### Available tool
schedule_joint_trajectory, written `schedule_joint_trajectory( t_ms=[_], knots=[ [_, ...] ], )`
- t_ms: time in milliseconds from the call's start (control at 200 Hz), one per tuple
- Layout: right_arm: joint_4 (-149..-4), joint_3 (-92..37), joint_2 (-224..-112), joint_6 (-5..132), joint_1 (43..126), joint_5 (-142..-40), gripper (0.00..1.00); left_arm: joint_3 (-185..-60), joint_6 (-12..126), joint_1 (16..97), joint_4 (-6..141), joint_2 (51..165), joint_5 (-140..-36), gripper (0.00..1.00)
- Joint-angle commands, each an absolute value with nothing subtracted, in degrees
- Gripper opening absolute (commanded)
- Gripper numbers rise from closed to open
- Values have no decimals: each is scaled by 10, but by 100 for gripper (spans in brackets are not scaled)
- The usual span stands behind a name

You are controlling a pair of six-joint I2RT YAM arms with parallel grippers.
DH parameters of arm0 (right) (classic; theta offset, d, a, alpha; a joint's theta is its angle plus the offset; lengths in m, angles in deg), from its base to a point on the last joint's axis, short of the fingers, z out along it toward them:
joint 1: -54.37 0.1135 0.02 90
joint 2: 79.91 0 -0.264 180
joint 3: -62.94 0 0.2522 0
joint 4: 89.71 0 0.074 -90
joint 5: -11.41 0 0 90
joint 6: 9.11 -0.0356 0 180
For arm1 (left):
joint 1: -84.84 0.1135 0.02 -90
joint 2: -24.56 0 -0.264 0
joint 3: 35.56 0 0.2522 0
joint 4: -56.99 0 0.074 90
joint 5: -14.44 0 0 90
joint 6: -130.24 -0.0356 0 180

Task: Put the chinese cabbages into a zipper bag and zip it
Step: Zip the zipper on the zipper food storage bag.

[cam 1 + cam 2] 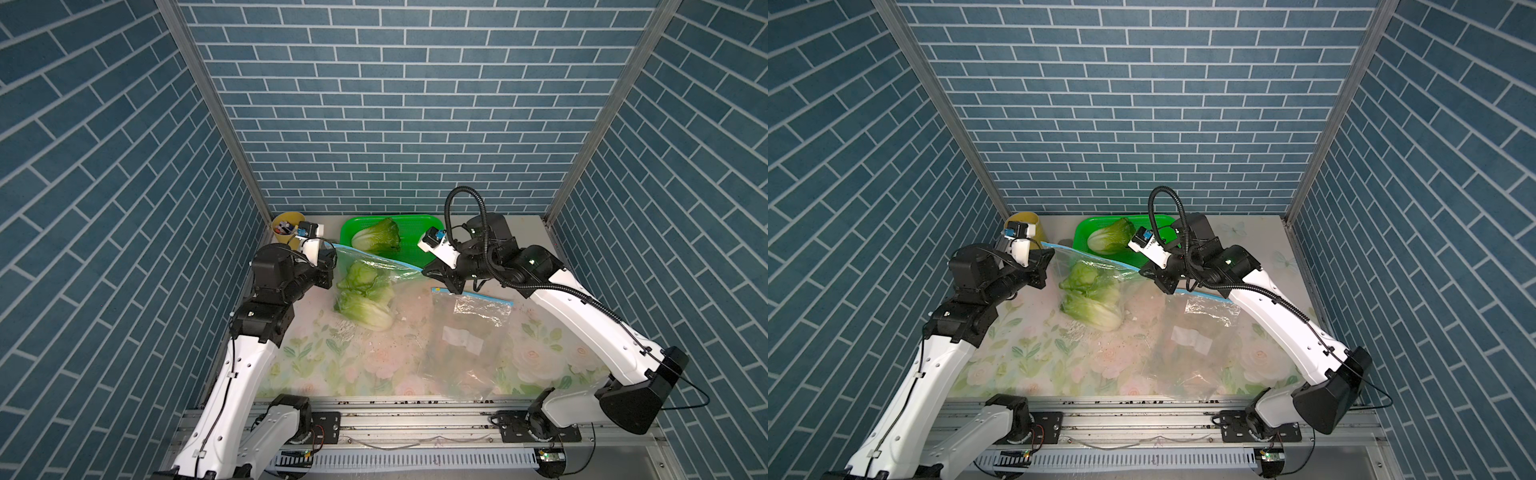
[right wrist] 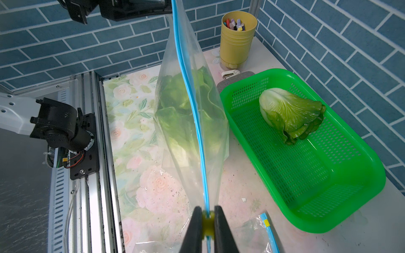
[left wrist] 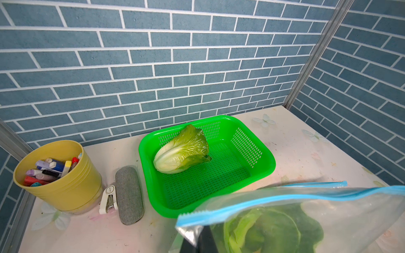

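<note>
Right wrist view: at bottom centre, the right gripper (image 2: pixel 208 215) is clenched on the yellow slider (image 2: pixel 207 225) of the zipper bag (image 2: pixel 192 135), likely positioned to run the seal. The left gripper (image 2: pixel 163 9) pinches the opposite corner, which holds the blue track (image 2: pixel 188 87) taut. Two chinese cabbages (image 2: pixel 175 103) sit inside; the third cabbage (image 2: pixel 289 111) lies in the green basket (image 2: pixel 317 230), right of frame. No legible writing appears.
</note>
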State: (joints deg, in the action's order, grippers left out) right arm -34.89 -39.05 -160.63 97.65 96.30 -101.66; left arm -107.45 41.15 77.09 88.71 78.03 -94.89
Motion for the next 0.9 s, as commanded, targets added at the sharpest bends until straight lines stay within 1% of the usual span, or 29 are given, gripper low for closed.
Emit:
schedule_joint_trajectory(
  t_ms=[0, 170, 295, 325, 445, 530, 650, 695, 895],
  knots=[
    [-323, -388, -1602, 968, 954, -1003, 0, -1071, 417, 786, 843, 781, -934, 0],
    [-329, -392, -1610, 966, 954, -1009, 0, -1070, 407, 786, 838, 782, -988, 0],
    [-330, -399, -1615, 964, 954, -1018, 0, -1065, 400, 785, 826, 779, -1053, 0],
    [-333, -399, -1616, 962, 955, -1019, 3, -1063, 400, 785, 819, 779, -1063, 0],
    [-337, -404, -1616, 954, 954, -1021, 19, -1063, 403, 785, 819, 777, -1075, 0],
    [-349, -404, -1609, 944, 954, -1019, 36, -1065, 408, 785, 824, 773, -1070, 0],
    [-376, -399, -1595, 916, 955, -1003, 48, -1066, 424, 785, 840, 761, -1032, 0],
    [-383, -399, -1590, 908, 955, -996, 51, -1068, 430, 785, 851, 755, -1013, 0],
    [-415, -383, -1578, 863, 955, -962, 53, -1082, 454, 785, 906, 729, -899, 0]
  ],
)
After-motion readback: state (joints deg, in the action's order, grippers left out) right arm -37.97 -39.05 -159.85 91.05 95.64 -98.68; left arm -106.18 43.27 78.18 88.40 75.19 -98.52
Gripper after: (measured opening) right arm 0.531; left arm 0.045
